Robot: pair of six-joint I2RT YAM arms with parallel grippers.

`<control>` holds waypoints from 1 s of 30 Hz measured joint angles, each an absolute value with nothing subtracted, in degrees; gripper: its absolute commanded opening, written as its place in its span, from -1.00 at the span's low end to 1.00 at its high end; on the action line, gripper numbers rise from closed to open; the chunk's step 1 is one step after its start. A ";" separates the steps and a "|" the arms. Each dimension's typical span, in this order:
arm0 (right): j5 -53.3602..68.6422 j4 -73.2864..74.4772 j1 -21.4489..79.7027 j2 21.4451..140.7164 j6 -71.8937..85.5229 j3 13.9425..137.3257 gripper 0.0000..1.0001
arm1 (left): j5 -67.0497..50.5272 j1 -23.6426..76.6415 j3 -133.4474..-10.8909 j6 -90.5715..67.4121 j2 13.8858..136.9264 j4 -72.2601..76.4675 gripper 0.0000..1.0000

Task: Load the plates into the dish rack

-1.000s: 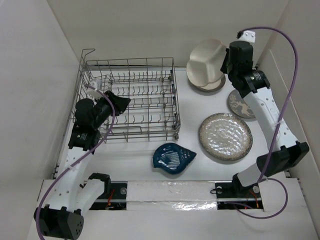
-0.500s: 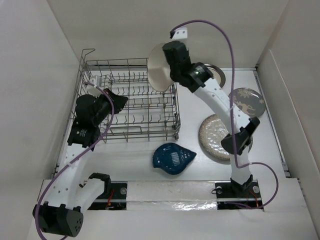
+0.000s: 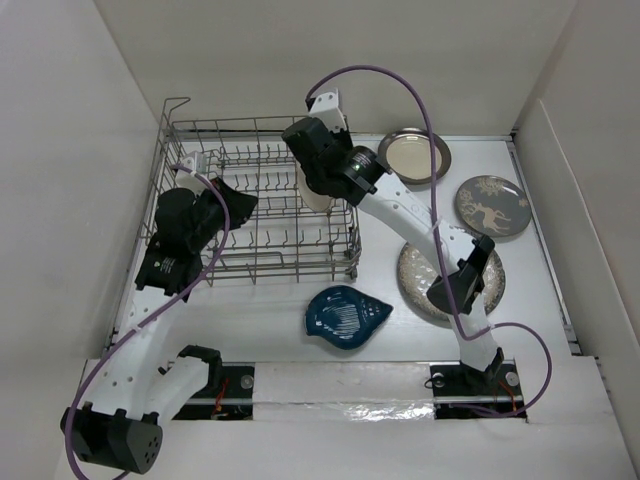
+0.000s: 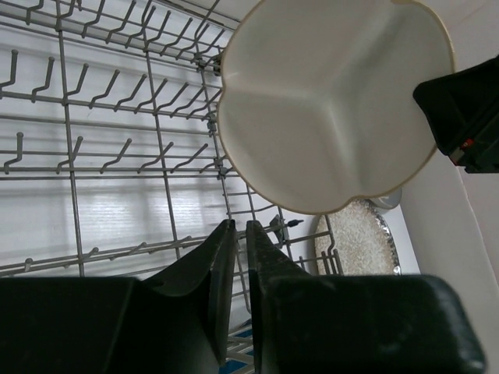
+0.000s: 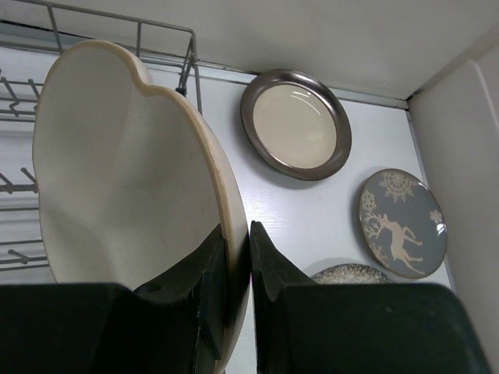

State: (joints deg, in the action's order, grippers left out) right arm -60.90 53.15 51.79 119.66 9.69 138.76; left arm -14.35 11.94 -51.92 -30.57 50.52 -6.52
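So 1 rack (image 3: 260,215), 5 plates (image 3: 414,154), 1 cream plate (image 5: 117,171) in R end effector (image 5: 238,230).

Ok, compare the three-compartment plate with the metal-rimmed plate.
The cream three-compartment plate is gripped on edge by the right gripper over the dish rack; the metal-rimmed plate lies flat on the table. The three-compartment plate has a lobed outline and dividing ridges; the metal-rimmed plate is round. The three-compartment plate is cream to its edge; the metal-rimmed plate wears a silver band. Both have cream faces.
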 measured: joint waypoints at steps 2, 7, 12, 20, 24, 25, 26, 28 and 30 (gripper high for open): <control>-62.24 54.46 52.07 119.66 10.79 138.76 -1.00 | -14.06 11.94 -51.92 -30.94 50.72 -6.92 -0.68; -64.93 61.04 52.60 119.68 15.20 138.85 -1.00 | -14.33 11.94 -51.92 -32.01 50.92 -7.14 -0.55; -65.60 67.68 52.64 119.68 19.99 138.93 -1.00 | -15.20 11.94 -51.92 -32.95 50.94 -7.11 -0.54; -65.56 74.37 53.01 119.68 26.20 139.57 -1.00 | -16.82 11.94 -51.92 -33.36 51.70 -7.11 -0.54; -65.54 77.93 53.01 119.83 29.17 139.68 -1.00 | -17.82 11.94 -51.92 -33.52 52.36 -7.07 -0.54; -65.54 78.63 53.01 119.92 29.61 139.68 -1.00 | -18.02 11.94 -51.92 -33.54 52.49 -7.09 -0.54; -65.56 79.24 53.01 120.03 29.89 139.68 -1.00 | -18.17 11.94 -51.92 -33.54 52.60 -7.09 -0.54; -65.56 79.96 53.01 120.46 29.98 139.83 -1.00 | -18.41 11.94 -51.92 -33.54 52.66 -7.09 -0.54; -65.67 80.55 53.01 121.40 29.87 140.57 -1.00 | -18.59 11.94 -51.92 -33.56 52.66 -7.07 -0.54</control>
